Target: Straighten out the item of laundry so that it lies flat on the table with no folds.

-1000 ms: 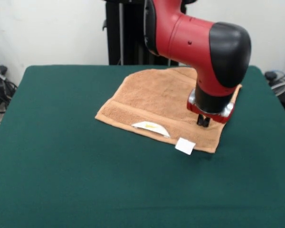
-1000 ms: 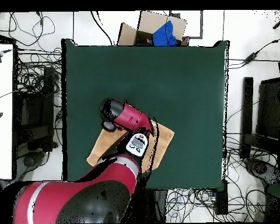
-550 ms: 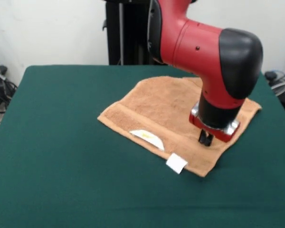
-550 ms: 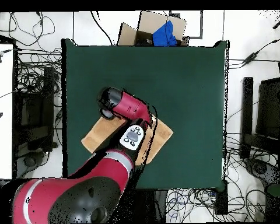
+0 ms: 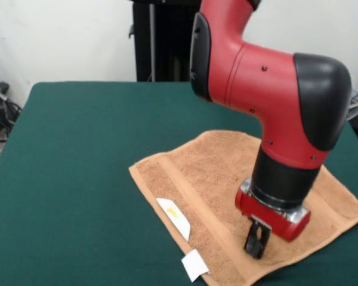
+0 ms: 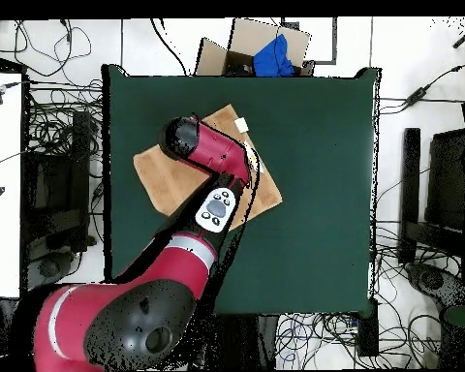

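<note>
A: Where's the towel?
B: On the green table, lying diagonal, white tag at its near corner. Its near edge sits close to the table's near rim; bare cloth lies on the other sides.
A: Gripper?
B: Tips pressed on the towel; can't tell if they pinch it.
A: Room?
B: White floor, cables all round.
</note>
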`<state>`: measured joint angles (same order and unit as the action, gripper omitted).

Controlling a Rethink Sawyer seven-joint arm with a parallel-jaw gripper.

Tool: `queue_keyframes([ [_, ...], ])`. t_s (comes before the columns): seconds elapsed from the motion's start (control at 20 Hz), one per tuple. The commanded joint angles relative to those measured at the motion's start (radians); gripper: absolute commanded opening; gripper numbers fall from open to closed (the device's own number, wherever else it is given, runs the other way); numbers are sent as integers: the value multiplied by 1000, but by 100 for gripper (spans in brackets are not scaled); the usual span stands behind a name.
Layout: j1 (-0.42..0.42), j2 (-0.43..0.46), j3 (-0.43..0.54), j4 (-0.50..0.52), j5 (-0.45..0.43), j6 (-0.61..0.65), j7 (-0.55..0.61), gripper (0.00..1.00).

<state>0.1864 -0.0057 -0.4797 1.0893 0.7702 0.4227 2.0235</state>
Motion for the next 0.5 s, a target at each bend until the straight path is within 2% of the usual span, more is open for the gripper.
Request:
queue_keyframes([
  [0.05,38,113,-62,-154,83,-76,391,0],
  [0.15,46,86,-29,-115,72,-72,373,0],
  [0.3,66,3,49,13,42,-72,328,0],
  [0.35,76,-44,85,84,29,-64,305,0],
  [0.5,112,-124,103,211,12,-21,282,0],
])
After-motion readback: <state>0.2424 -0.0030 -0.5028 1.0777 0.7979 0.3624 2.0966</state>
